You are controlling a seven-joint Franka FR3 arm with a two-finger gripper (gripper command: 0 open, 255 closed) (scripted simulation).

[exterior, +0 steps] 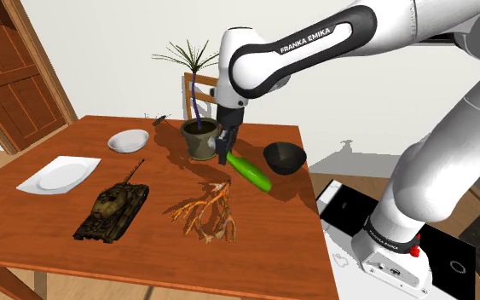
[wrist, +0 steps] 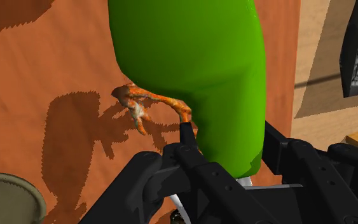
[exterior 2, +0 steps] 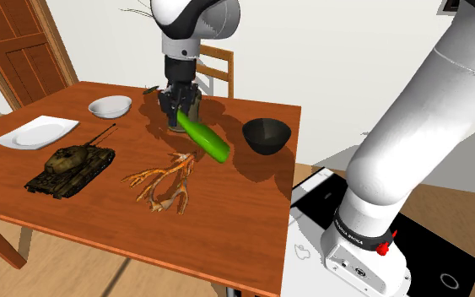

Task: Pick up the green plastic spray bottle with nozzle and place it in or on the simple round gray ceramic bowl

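A brown wooden table (exterior: 50,243) stands before a white wall, with a wooden door (exterior: 8,77) at the shoulder view's left. From that side come a white square plate (exterior: 59,175), a camouflaged toy tank (exterior: 112,211), a pale bowl (exterior: 128,141), an orange branching piece (exterior: 205,209) and a potted plant (exterior: 199,136). Just beside the pot, the black gripper (exterior: 227,147) clasps the green bottle (exterior: 248,172) by its upper end. The bottle hangs tilted above the table, between the pot and the dark bowl (exterior: 284,158).
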